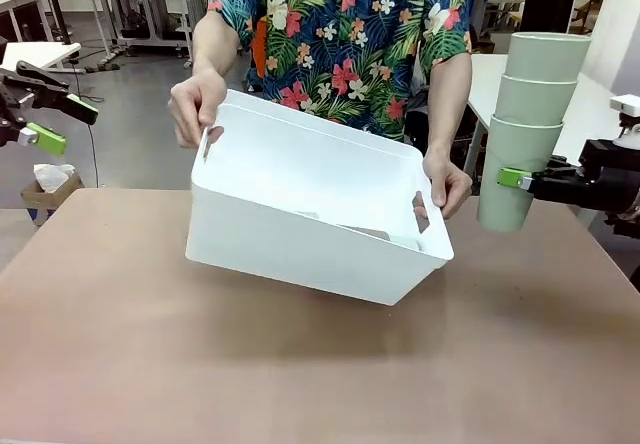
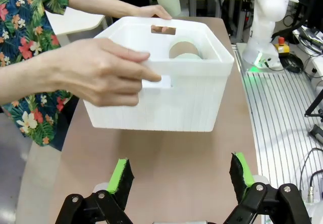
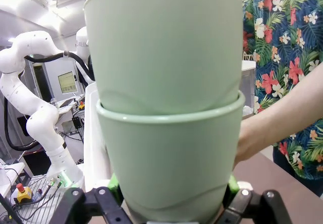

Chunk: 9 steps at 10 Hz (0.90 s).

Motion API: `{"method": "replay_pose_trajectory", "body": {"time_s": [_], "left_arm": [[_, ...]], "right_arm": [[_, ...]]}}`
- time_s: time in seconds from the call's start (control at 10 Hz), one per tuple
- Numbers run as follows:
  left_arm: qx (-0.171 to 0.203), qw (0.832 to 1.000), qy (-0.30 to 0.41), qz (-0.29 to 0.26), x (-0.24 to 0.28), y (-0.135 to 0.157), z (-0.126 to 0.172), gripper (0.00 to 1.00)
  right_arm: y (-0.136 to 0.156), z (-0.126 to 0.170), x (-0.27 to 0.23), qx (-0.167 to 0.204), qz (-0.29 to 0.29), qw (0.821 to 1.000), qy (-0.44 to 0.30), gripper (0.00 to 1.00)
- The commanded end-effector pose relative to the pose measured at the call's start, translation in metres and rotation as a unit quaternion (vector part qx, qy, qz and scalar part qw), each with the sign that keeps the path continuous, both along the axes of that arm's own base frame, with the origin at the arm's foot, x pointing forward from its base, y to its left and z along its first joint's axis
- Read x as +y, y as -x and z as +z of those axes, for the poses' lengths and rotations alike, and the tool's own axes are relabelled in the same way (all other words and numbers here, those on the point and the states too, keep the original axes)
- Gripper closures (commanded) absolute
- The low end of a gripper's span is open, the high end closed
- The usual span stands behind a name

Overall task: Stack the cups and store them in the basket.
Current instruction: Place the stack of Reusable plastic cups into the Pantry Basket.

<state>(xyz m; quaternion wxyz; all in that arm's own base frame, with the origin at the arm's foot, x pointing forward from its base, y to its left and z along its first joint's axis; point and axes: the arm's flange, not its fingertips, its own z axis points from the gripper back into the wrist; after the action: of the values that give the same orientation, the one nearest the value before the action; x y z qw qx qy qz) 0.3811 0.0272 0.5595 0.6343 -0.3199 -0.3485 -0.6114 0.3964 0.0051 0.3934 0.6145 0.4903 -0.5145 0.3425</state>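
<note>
A person holds the white basket tilted above the table, one hand at each handle slot. In the left wrist view the basket has a cup lying inside it. At the right of the front view a stack of three mint green cups stands upright in the air. My right gripper is shut on its lowest cup, beside the basket's right end. The stack rises between the right gripper's green pads. My left gripper is open and empty at the far left, off the table; its fingers point toward the basket.
The brown table lies under the basket, bare in front. The person's hand grips the near handle. The right arm's white base stands beyond the table's edge, beside a slotted metal surface.
</note>
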Motion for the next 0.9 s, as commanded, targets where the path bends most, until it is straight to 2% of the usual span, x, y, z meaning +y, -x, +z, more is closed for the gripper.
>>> {"method": "replay_pose_trajectory", "body": {"time_s": [0.0, 0.2, 0.4, 0.8], "left_arm": [[0.005, 1.0, 0.008, 0.003, -0.001, 0.001, 0.004, 0.0], [0.005, 1.0, 0.008, 0.003, -0.001, 0.001, 0.004, 0.0], [0.005, 1.0, 0.008, 0.003, -0.001, 0.001, 0.004, 0.0], [0.005, 1.0, 0.008, 0.003, -0.001, 0.001, 0.004, 0.0]], "right_arm": [[0.0, 0.005, 0.0, -0.006, -0.001, 1.0, -0.002, 0.14], [0.0, 0.0, 0.0, 0.0, 0.0, 1.0, 0.0, 0.14], [0.003, 0.027, 0.009, -0.018, 0.002, 1.0, 0.009, 0.14], [0.009, 0.109, 0.048, -0.051, -0.011, 0.995, 0.081, 0.14]]}}
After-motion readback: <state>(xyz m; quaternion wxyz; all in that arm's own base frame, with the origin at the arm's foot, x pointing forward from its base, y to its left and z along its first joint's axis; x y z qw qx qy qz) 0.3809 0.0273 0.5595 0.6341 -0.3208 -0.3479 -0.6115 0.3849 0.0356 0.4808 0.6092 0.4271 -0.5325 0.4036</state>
